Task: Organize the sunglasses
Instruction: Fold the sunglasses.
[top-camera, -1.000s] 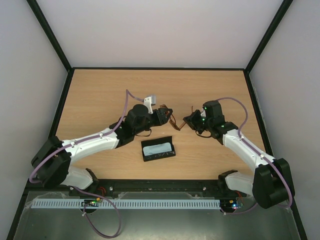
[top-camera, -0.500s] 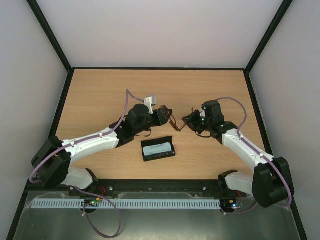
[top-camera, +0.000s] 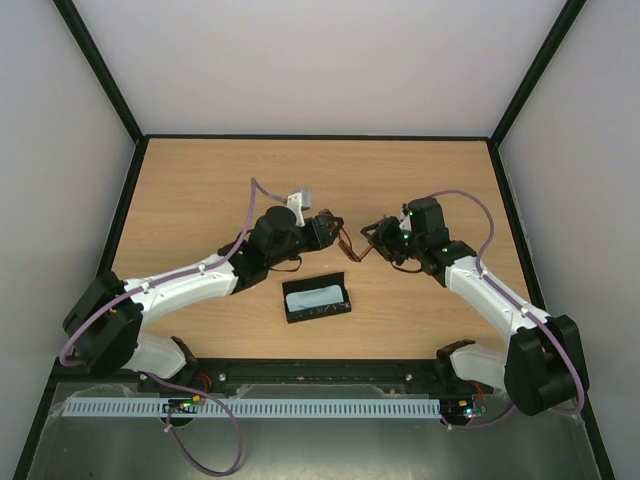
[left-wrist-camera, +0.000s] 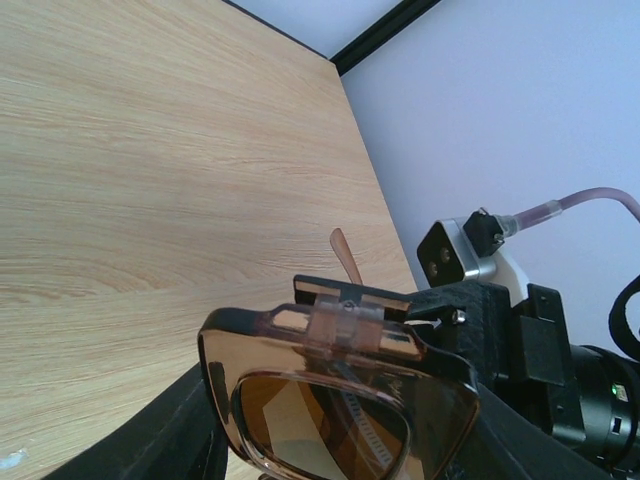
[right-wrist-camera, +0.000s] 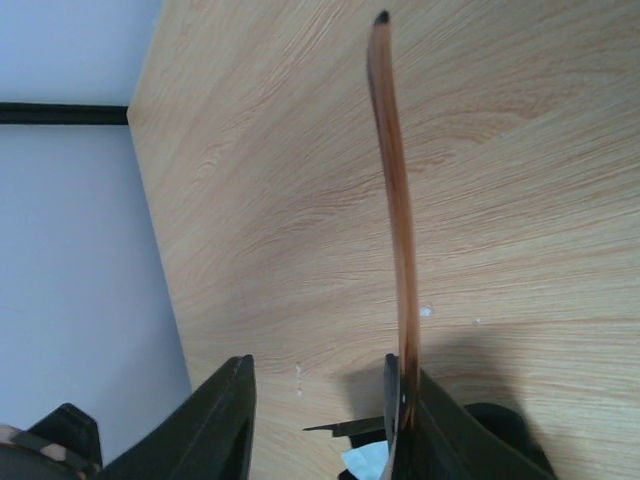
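The sunglasses (top-camera: 346, 243), with brown lenses and a thin brown frame, hang above the table between my two grippers. My left gripper (top-camera: 326, 233) is shut on their front; in the left wrist view the lens and frame (left-wrist-camera: 340, 395) fill the space between the jaws (left-wrist-camera: 340, 445). One temple arm (right-wrist-camera: 393, 190) runs up past the right finger (right-wrist-camera: 402, 405) of my right gripper (right-wrist-camera: 315, 420), touching or just beside it. The right gripper (top-camera: 373, 238) is open, its jaws wide apart, with nothing clamped.
An open black oblong case (top-camera: 317, 298) lies on the wooden table (top-camera: 200, 190) in front of the grippers, with a light blue cloth (top-camera: 315, 296) inside. A corner of the cloth (right-wrist-camera: 365, 460) shows below the right gripper. Black rails edge the table.
My right gripper has moved slightly left, closer to the sunglasses and the left gripper. The left gripper still holds the sunglasses in about the same place.
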